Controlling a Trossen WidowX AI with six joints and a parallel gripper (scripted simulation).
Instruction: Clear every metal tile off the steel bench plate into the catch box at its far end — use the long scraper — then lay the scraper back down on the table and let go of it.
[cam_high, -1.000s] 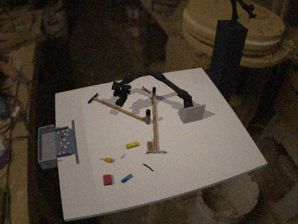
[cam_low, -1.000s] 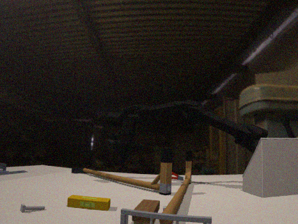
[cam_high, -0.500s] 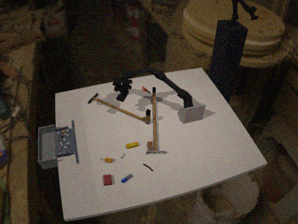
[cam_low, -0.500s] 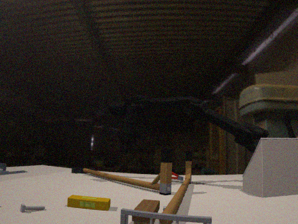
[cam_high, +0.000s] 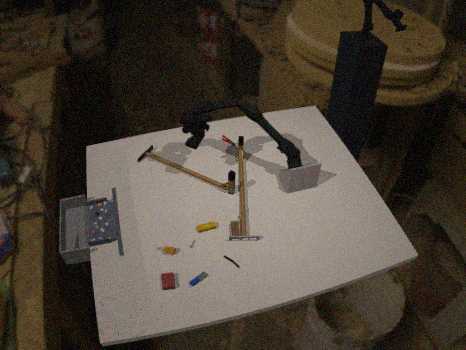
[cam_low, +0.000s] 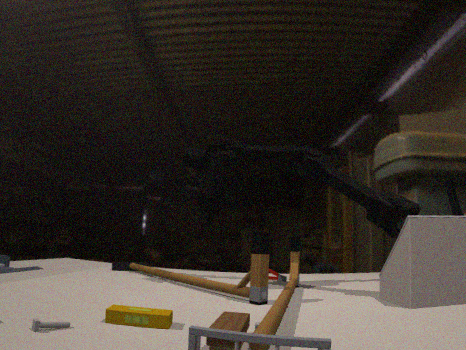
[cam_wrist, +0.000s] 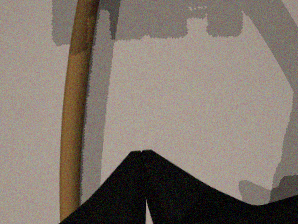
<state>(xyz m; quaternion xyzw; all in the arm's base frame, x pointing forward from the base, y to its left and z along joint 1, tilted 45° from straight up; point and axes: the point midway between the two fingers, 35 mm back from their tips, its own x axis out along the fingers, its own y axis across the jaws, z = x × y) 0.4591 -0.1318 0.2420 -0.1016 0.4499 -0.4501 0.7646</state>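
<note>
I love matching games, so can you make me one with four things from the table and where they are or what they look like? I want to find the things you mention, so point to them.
Things:
1. Claw (cam_high: 192, 145) (cam_wrist: 141, 160)
2. Yellow block (cam_high: 206, 227) (cam_low: 139, 317)
3. Tiles (cam_high: 101, 220)
4. Red block (cam_high: 168, 281)

Places or states:
A. On the plate (cam_high: 117, 220), beside the open gray box (cam_high: 75, 199)
B. Shut, with nothing in it
C. Next to the blue-and-gray thing (cam_high: 198, 279)
D. Between the brown block (cam_high: 235, 228) (cam_low: 230, 321) and the orange thing (cam_high: 170, 250)

Right pairs: 1-B, 2-D, 3-A, 4-C
</note>
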